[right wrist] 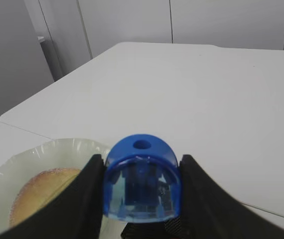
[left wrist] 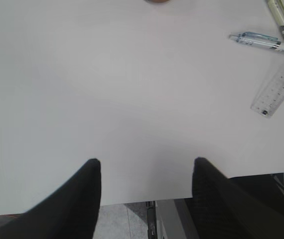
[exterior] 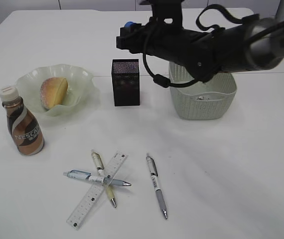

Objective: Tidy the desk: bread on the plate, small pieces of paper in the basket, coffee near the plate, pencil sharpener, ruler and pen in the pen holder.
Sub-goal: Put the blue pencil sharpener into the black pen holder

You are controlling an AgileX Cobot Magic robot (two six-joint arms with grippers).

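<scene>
My right gripper (exterior: 123, 37) is shut on a blue pencil sharpener (right wrist: 142, 179), held in the air just above the black mesh pen holder (exterior: 125, 82); the sharpener also shows in the exterior view (exterior: 128, 24). The bread (exterior: 53, 91) lies on the pale green plate (exterior: 84, 79). The coffee bottle (exterior: 23, 122) stands left of the plate's front. Three pens (exterior: 156, 184) (exterior: 97, 178) (exterior: 103, 177) and a clear ruler (exterior: 97, 189) lie at the front. My left gripper (left wrist: 147, 172) is open and empty over the table's near edge, out of the exterior view.
The pale green basket (exterior: 204, 99) stands right of the pen holder, under my right arm, with something small inside. In the left wrist view the ruler (left wrist: 276, 89) and a blue pen (left wrist: 255, 40) lie at the upper right, and the table edge (left wrist: 132, 201) runs between the fingers.
</scene>
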